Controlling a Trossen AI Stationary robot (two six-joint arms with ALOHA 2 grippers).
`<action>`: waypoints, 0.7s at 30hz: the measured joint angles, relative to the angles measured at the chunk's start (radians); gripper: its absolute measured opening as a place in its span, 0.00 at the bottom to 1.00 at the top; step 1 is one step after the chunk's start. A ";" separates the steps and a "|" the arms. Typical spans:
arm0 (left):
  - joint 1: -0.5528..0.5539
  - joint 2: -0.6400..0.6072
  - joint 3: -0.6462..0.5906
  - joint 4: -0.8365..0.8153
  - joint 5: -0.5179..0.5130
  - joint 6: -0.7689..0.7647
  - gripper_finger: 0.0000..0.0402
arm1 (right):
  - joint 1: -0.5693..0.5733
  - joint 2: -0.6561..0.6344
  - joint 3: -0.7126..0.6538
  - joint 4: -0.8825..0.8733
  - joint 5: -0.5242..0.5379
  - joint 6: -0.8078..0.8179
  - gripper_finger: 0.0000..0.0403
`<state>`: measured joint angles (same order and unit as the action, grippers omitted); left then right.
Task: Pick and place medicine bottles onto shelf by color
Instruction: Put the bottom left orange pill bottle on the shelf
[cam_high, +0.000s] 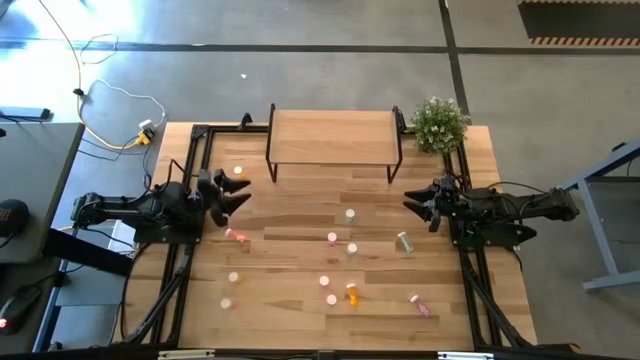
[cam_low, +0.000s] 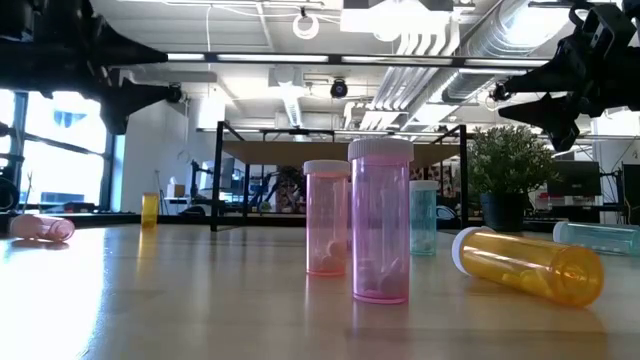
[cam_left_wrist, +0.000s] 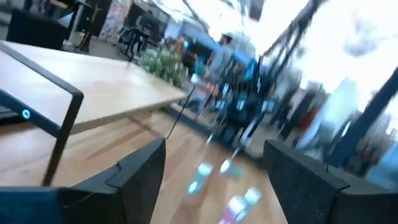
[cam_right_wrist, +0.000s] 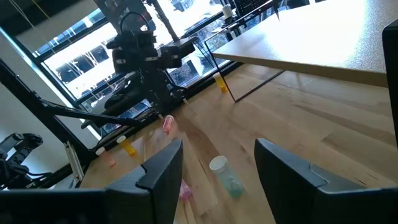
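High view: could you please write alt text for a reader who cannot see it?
Small medicine bottles, pink, green and orange, lie scattered over a wooden table in front of an empty raised shelf. The left gripper and right gripper hover open at either side, holding nothing.

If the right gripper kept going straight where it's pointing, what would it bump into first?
Probably the left gripper, facing it across the table; depth is hard to judge, so it might pass by it.

Eleven medicine bottles (cam_high: 351, 293), one shelf (cam_high: 333, 136), one plant (cam_high: 439, 124)
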<state>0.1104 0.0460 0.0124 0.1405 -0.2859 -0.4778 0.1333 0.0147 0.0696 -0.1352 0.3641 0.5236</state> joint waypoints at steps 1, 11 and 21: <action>0.000 0.000 0.000 0.023 -0.012 -0.027 0.65 | 0.000 0.000 0.000 0.000 0.000 0.000 0.47; 0.000 0.005 0.066 0.147 -0.013 0.059 0.65 | 0.000 0.000 0.000 0.000 0.000 0.000 0.47; 0.000 0.176 0.359 -0.198 -0.011 0.088 0.62 | 0.000 0.000 0.000 0.000 0.000 0.000 0.47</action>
<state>0.1101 0.2223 0.3716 -0.0579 -0.2970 -0.3898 0.1337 0.0147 0.0696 -0.1349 0.3641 0.5235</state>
